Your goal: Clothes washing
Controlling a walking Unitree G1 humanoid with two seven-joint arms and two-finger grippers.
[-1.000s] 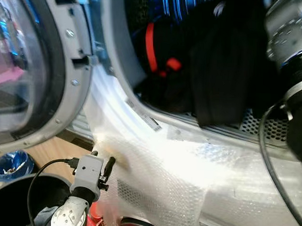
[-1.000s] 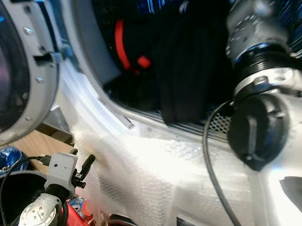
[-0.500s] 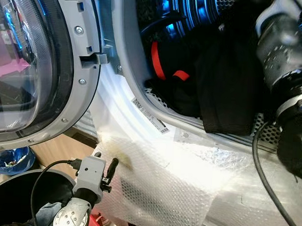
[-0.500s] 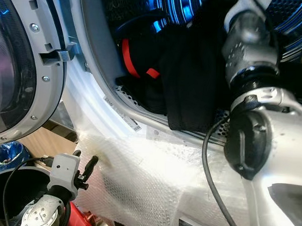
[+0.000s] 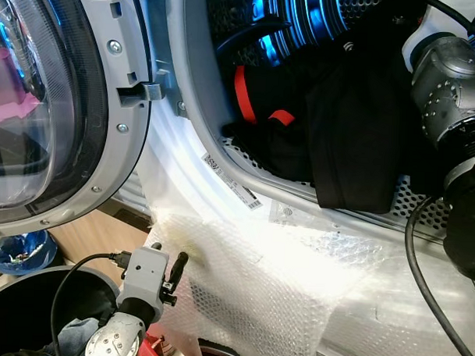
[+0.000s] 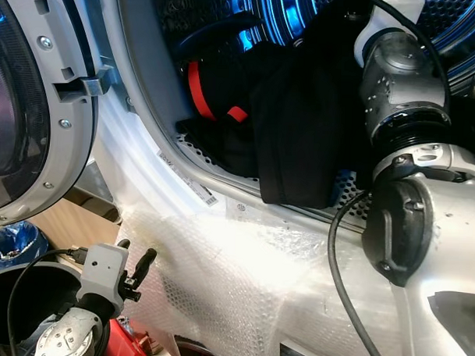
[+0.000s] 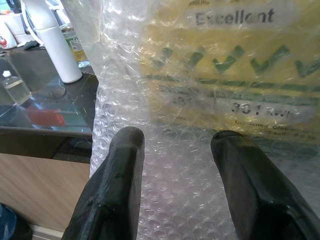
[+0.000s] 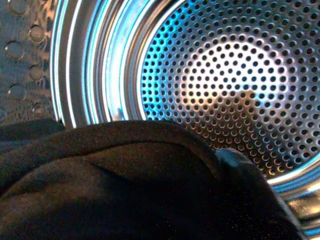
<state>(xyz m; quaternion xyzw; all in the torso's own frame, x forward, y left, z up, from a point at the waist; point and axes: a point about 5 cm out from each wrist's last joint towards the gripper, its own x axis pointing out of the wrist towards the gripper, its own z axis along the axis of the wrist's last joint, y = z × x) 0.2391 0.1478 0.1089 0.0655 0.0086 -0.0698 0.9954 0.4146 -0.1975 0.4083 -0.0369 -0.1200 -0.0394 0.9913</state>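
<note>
Nearest the head camera, a black bin [image 5: 14, 311] sits low on the robot's left with crumpled cloth inside, and a red object [image 6: 122, 342] shows just beside it. The left gripper [image 7: 177, 150] hovers above the bin's rim, its two black fingers [image 7: 117, 185] spread apart and holding nothing, pointed at the bubble wrap [image 5: 281, 281] that drapes the washing machine's front below the door opening. Through the wrap, a yellow energy label [image 7: 235, 65] with green chevrons is visible. A blue bag [image 5: 20, 252] lines a small bin beside a wooden cabinet front under the open round door [image 5: 45, 101], which swings out to the robot's left. Beyond the wrap, a black garment [image 6: 298, 125] hangs over the lip of the opening, with another dark garment bearing a red strap [image 5: 240, 92] lying beside it inside. The right arm [image 6: 404, 98] reaches into the perforated steel drum [image 8: 225, 75]; the right gripper is buried in the black cloth, so its finger state cannot be told.
</note>
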